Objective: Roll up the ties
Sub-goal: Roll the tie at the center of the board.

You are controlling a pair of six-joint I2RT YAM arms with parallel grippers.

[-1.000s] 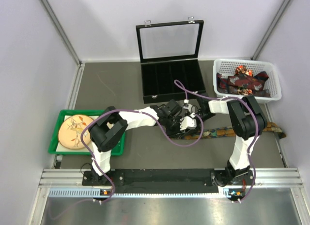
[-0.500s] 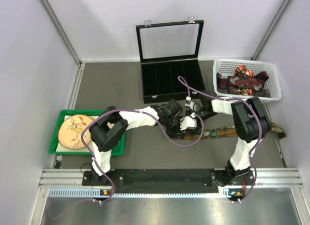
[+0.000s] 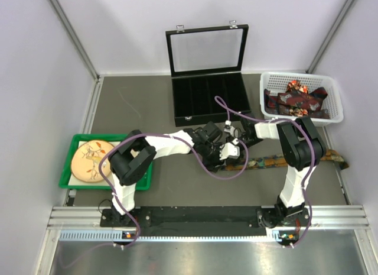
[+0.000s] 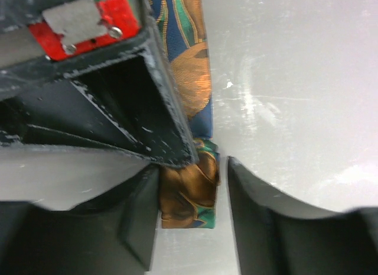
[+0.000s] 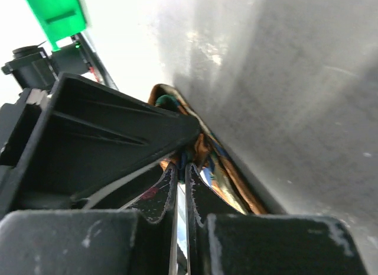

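Since half a second ago the right arm has swung slightly back to the left, while the tie on the surface has kept its place. The right gripper (image 5: 182, 168) has its fingers pressed together right at the folded end of the tie (image 4: 189, 91). Whether fabric is caught between them cannot be told. The left gripper (image 4: 192, 174) faces it from the other side with its fingers spread. The tie's orange and green end lies between them, close against one finger and just clear of the other.

Both grippers meet near the middle of the surface (image 3: 147, 109). From there the tie runs flat along the surface toward the right edge, where its wider end lies. A black case (image 3: 207, 118) stands open at the middle of the far edge, its lid upright. In the far right corner a white basket (image 3: 269, 80) holds other ties (image 3: 295, 100) in a heap. By the left edge sits a green tray (image 3: 66, 162) carrying a patterned plate (image 3: 91, 159).
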